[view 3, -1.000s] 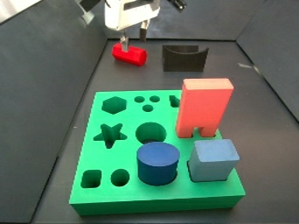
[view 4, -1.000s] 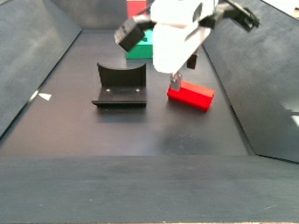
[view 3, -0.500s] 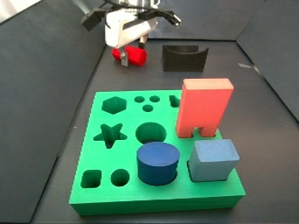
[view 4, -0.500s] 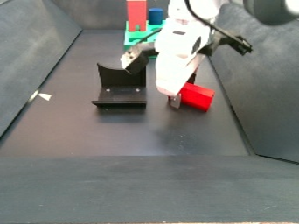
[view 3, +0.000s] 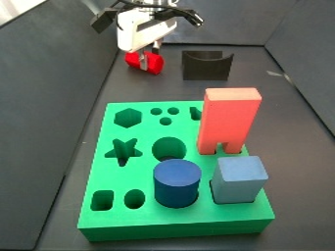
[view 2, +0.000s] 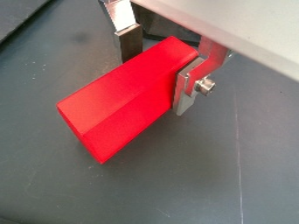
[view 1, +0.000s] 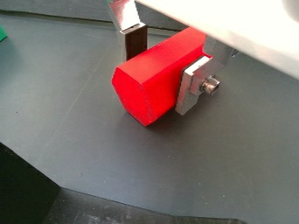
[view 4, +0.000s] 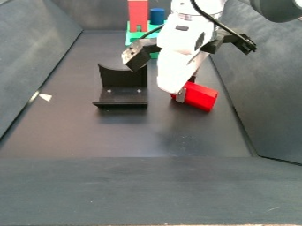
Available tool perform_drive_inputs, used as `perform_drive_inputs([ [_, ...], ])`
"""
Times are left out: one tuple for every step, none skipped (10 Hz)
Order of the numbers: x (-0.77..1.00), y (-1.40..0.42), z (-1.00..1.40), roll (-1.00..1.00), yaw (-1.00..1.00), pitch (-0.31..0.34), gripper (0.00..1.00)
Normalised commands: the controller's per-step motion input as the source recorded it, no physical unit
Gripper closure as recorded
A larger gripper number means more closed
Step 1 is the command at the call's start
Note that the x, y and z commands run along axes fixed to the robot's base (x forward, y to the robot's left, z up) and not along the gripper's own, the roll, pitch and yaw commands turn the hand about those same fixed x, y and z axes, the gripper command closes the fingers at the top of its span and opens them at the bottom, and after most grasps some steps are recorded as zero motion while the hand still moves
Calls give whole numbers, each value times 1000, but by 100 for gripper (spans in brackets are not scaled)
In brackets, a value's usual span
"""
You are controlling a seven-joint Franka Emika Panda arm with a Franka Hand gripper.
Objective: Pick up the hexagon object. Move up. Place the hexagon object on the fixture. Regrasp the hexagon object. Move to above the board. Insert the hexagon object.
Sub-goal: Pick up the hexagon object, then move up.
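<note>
Both wrist views – gripper (view 2: 163,59) clamped on the hexagon object (view 2: 122,109) between its fingers

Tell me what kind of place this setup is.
Likely a robot test cell for peg insertion: a dark walled bench, a green board with shaped holes, a fixture, and the gripper low around the hexagon object.
</note>
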Motion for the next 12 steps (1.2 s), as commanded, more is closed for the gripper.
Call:
perform_drive_inputs([
  [0,0,0,0,0,0,100],
  [0,0,0,0,0,0,100],
  [0,0,0,0,0,0,100],
  [0,0,0,0,0,0,100],
  [0,0,0,0,0,0,100],
  [0,0,0,0,0,0,100],
  [0,0,0,0,0,0,100],
  [0,0,833,0,0,0,100],
  [-23,-49,810,-10,19,15,100],
  [-42,-43,713,-10,23,25,100],
  [-29,-27,536,-6,25,28,100],
  [-25,-22,432,-5,25,33,100],
])
